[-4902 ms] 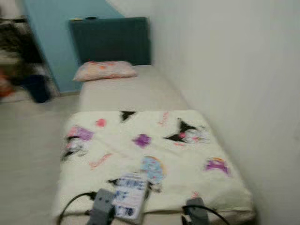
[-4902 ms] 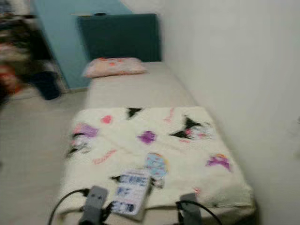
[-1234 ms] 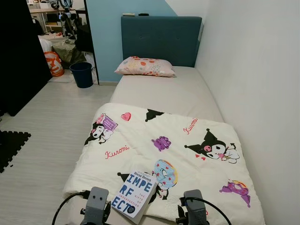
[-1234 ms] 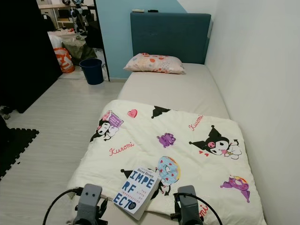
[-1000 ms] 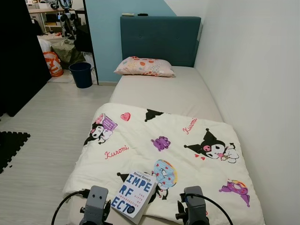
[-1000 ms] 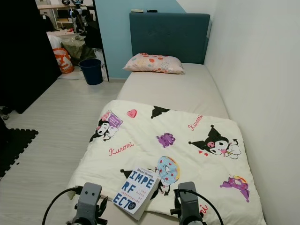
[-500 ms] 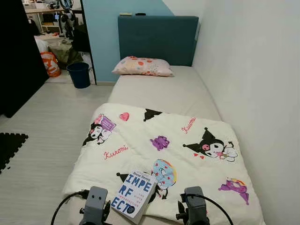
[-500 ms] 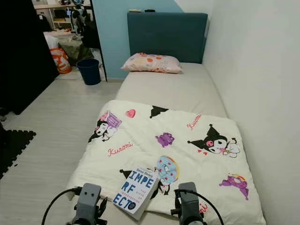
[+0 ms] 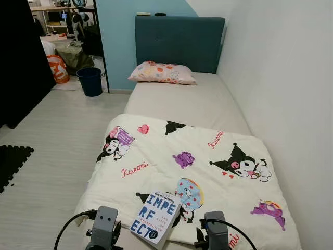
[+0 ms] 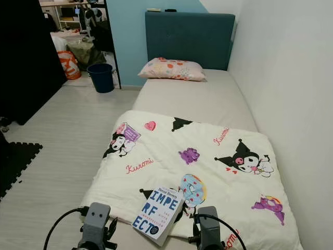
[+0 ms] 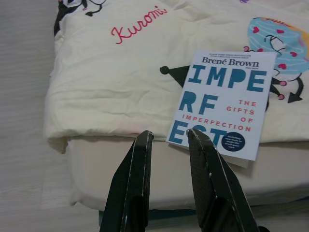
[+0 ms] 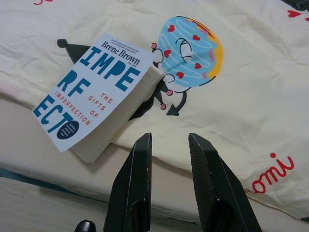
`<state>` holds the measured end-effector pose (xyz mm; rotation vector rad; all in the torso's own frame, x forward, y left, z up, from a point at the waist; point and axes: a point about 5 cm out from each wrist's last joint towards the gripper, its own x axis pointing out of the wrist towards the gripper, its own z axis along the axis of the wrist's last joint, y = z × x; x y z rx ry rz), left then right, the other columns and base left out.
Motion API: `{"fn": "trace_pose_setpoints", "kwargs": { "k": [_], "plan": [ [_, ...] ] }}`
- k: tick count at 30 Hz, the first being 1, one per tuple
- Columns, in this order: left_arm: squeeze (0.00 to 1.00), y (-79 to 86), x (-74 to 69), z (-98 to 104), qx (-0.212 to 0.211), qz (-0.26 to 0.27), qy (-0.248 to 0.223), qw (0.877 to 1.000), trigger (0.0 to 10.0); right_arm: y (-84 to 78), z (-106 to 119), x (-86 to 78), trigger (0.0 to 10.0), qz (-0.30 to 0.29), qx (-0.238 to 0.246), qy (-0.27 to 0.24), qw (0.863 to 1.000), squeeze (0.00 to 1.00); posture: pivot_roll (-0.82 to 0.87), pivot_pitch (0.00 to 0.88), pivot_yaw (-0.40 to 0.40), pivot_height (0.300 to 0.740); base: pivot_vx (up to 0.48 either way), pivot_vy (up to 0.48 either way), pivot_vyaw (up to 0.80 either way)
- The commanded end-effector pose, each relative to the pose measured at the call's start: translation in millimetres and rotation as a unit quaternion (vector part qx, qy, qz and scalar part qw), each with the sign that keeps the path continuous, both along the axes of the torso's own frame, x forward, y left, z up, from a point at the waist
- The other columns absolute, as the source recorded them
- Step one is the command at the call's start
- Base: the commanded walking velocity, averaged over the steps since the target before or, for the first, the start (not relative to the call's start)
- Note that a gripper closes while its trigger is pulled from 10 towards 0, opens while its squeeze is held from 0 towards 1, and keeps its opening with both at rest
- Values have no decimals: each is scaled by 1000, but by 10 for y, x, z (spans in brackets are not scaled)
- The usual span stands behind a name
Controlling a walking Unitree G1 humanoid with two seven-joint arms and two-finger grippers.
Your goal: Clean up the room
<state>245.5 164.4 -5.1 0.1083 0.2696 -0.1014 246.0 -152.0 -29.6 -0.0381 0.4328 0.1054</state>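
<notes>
Left gripper (image 11: 166, 137): two long black fingers parted with nothing between them, poised low at the foot of the bed, tips just short of the near corner of the book. Right gripper (image 12: 169, 140): fingers likewise parted and unladen, beside the book's other side, over the blanket edge. Judged placement: both held low and forward, flanking the book, as though readying a pick-up; no contact made.

Item, task object: white paperback book with blue block lettering and a dark round badge (image 9: 155, 217). Lies face up, tilted, at the foot edge of the blanket, its near corner overhanging the blanket's hem above the mattress side. Overhang likely offers a finger a way under the cover.

Item: cream quilted blanket printed with cartoon characters, hearts and pink script (image 9: 156, 156). Spread over the foot half of the bed, soft and puffy; the book rests on it and may sink or slide when pressed.

Surface: beige bare mattress (image 9: 182, 101), running along the white wall (image 9: 276, 78) on the robot's right.

Item: pink patterned pillow (image 9: 162, 73), at the head, just before the dark teal upholstered headboard (image 9: 179, 36).

Room: pale wood-look floor (image 9: 47, 135); dark blue bucket (image 9: 91, 82) near a doorway; orange bag (image 9: 60, 65) and clutter beyond; black foam mat (image 9: 10, 161) at the robot's left.
</notes>
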Motion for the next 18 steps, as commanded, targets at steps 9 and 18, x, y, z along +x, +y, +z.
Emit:
{"fn": "trace_pose_setpoints", "kwargs": {
  "k": [9,18],
  "plan": [
    [0,4,-36,-21,6,13,6,1000,10000,-28,-4,-5,10000,-5,10,5,1000,0,10,110,-34,736,0,0,0],
    [0,10,-49,-30,8,16,7,1000,10000,-16,4,3,10000,0,16,3,1000,0,12,115,-34,701,0,0,0]
  ]
}}
